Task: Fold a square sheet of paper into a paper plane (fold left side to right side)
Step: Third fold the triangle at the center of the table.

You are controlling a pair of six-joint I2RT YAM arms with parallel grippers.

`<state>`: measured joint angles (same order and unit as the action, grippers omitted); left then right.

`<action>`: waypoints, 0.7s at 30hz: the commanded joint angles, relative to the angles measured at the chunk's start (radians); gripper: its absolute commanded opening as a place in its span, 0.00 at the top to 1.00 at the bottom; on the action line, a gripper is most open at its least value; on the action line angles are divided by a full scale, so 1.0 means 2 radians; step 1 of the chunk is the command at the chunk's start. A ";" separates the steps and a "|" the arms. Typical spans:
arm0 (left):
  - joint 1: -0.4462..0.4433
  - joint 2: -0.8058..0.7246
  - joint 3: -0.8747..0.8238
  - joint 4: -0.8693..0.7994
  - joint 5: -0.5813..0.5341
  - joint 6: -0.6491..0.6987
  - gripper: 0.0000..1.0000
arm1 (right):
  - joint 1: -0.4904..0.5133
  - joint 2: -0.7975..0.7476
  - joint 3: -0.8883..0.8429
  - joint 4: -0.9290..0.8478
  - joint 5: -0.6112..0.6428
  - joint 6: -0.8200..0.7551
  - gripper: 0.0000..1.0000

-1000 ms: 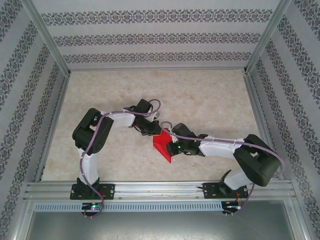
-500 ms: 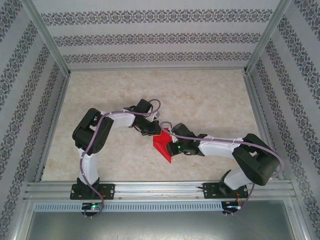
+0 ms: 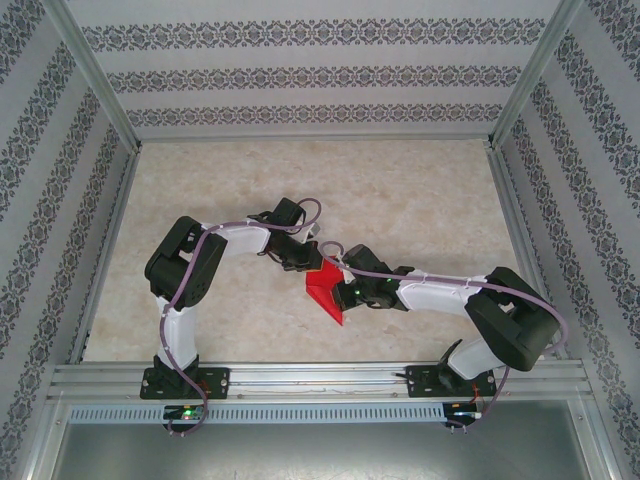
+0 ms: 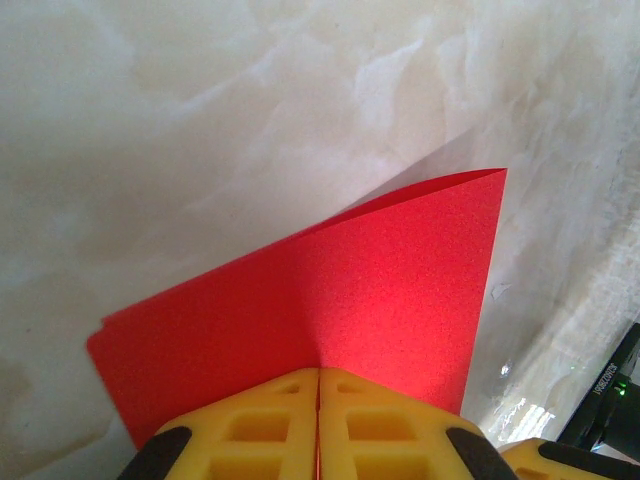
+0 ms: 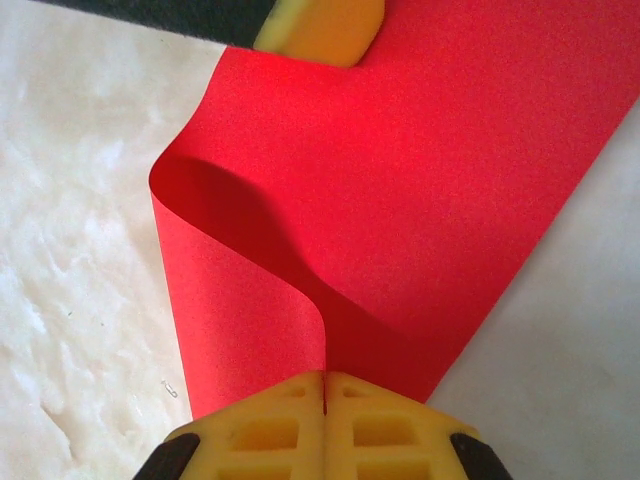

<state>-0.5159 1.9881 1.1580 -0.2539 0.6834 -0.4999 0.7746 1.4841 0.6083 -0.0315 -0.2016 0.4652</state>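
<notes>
L gripper (image 4: 318,372): yellow fingers (image 4: 250,430) pressed together, no gap, pinching an edge of the red sheet (image 4: 390,280). In the left wrist view the sheet fans out flat from the pinch, one corner up-right, with a second layer edge peeking just behind it.

R gripper (image 5: 325,380): fingers likewise closed tight, clamped on the sheet's (image 5: 460,170) near edge. In the right wrist view the paper is doubled over w/ a loose rolled bend at left, not pressed flat. The upper layer runs away to a yellow finger (image 5: 320,28) of the other gripper at the top edge.

From the top cam the sheet (image 3: 324,290) sits mid-table, slightly toward the near side, betw. both grippers, as a narrow red shape w/ a point facing the near edge. L gripper (image 3: 308,266) is on its far-left side, R gripper (image 3: 342,292) on its right.

Table (image 3: 420,200): pale beige, marbled, glossy. Walls (image 3: 300,75) on 3 sides, white w/ dark ornamental stripe bands. Alu frame posts (image 3: 90,75) at the corners, metal rail (image 3: 320,378) along the near edge.

Arms: the left arm (image 3: 185,265) rises from its base, elbow bent, forearm reaching right. The right arm (image 3: 500,320) has its elbow out right, forearm lying low and pointing left. Purple cables (image 3: 400,276) run along both.
</notes>
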 commanded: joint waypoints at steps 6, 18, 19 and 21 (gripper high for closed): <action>-0.005 0.015 -0.018 -0.040 -0.053 0.010 0.93 | -0.002 0.013 0.010 -0.006 -0.002 -0.008 1.00; -0.006 0.003 -0.014 -0.040 -0.053 0.010 0.86 | -0.001 0.048 0.006 -0.010 -0.006 -0.003 1.00; -0.006 0.000 -0.012 -0.041 -0.053 0.010 0.85 | -0.001 0.050 0.005 -0.011 -0.006 -0.003 1.00; -0.004 -0.011 -0.005 -0.045 -0.053 0.012 0.82 | -0.001 0.053 0.003 -0.011 -0.007 -0.002 1.00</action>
<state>-0.5171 1.9759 1.1584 -0.2554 0.6685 -0.4995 0.7746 1.5444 0.6266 -0.0147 -0.2234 0.4652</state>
